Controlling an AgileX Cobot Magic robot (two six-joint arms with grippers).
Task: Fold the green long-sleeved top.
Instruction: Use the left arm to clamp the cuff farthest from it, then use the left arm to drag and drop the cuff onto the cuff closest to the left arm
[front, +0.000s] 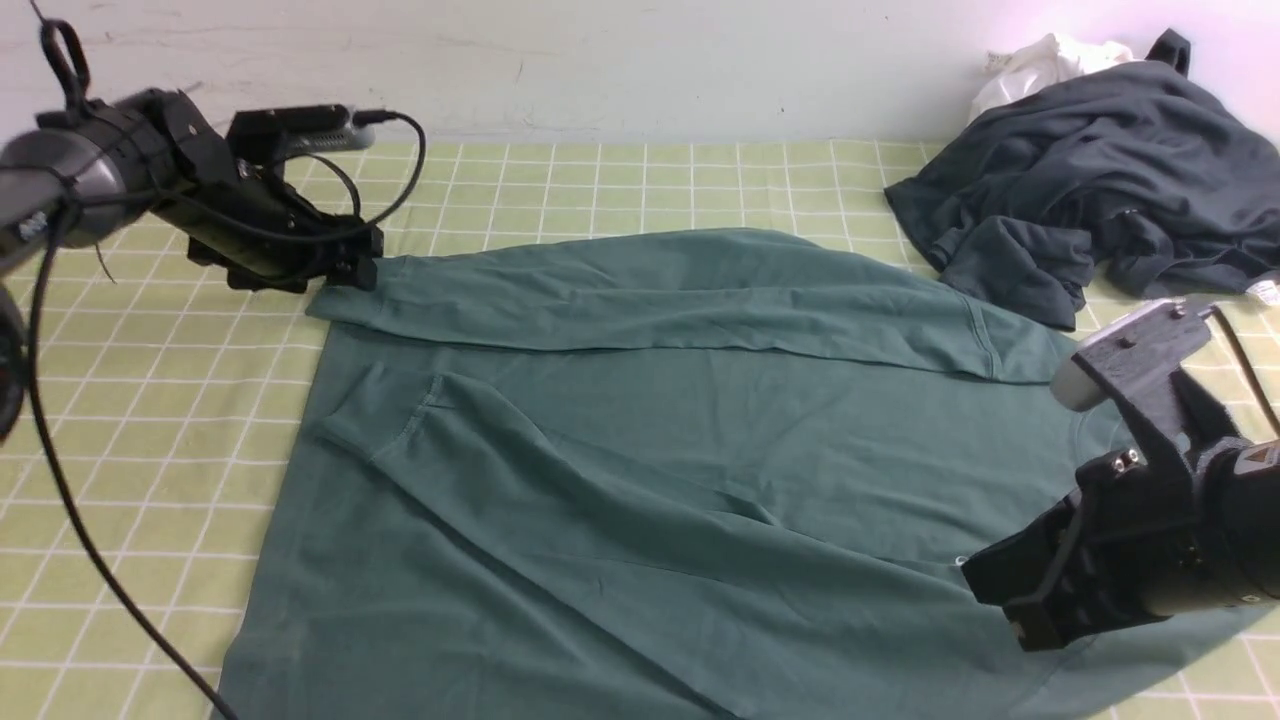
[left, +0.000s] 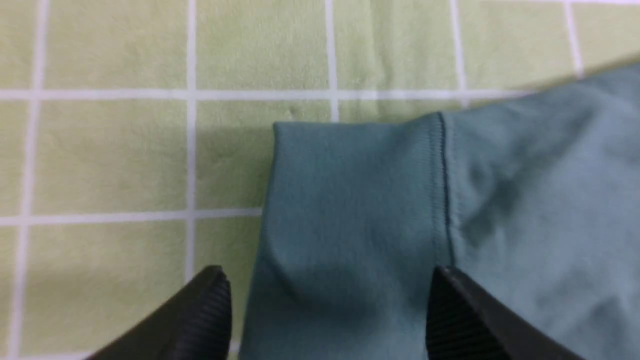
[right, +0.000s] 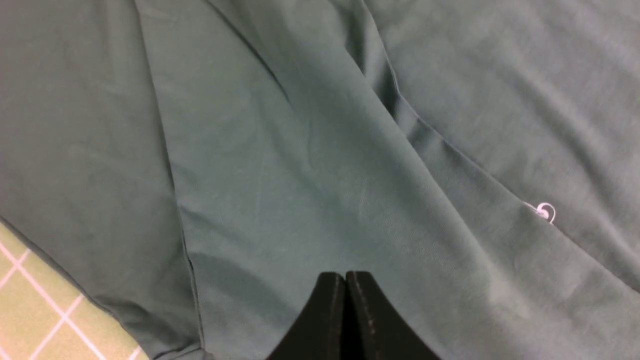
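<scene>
**Left gripper** (left: 327, 285): the ribbed black fingers (left: 210, 310) are set wide apart, with nothing clamped. The cuff (left: 350, 200) of the green long-sleeved top (front: 640, 470) lies flat between them. One finger is held over bare cover, the other over the sleeve just past the cuff seam. Whether the tips touch the fabric cannot be told.

**Right gripper** (right: 345, 277): the smooth black fingers are pressed together, with nothing between them. It is held over the top's right part, near the small white chest logo (right: 546, 212), which is half tucked under a fold. It is not in contact with the cloth.

**Green long-sleeved top**: matt, dull teal jersey, spread flat on the checked cover (front: 150, 400).
- One sleeve (front: 680, 300) is laid straight across the far part, its cuff at the top's left edge.
- The second sleeve (front: 560, 450) is folded diagonally over the body.
- Shallow creases are seen throughout.
- The near hem is cut off by the frame, and the right side is hidden behind the right arm.

**Dark charcoal garment** (front: 1090, 190): a crumpled heap just beyond the top's far right corner. Whether the two touch cannot be told.

**White cloth** (front: 1040, 60): bunched beyond the top, behind the charcoal heap and largely hidden by it.

**Checked cover**: pale green with a soft nap and a white grid, showing on the top's left and far sides.

**Black cable** (front: 60, 480): hanging from the left arm in front of the cover, left of the top.
</scene>
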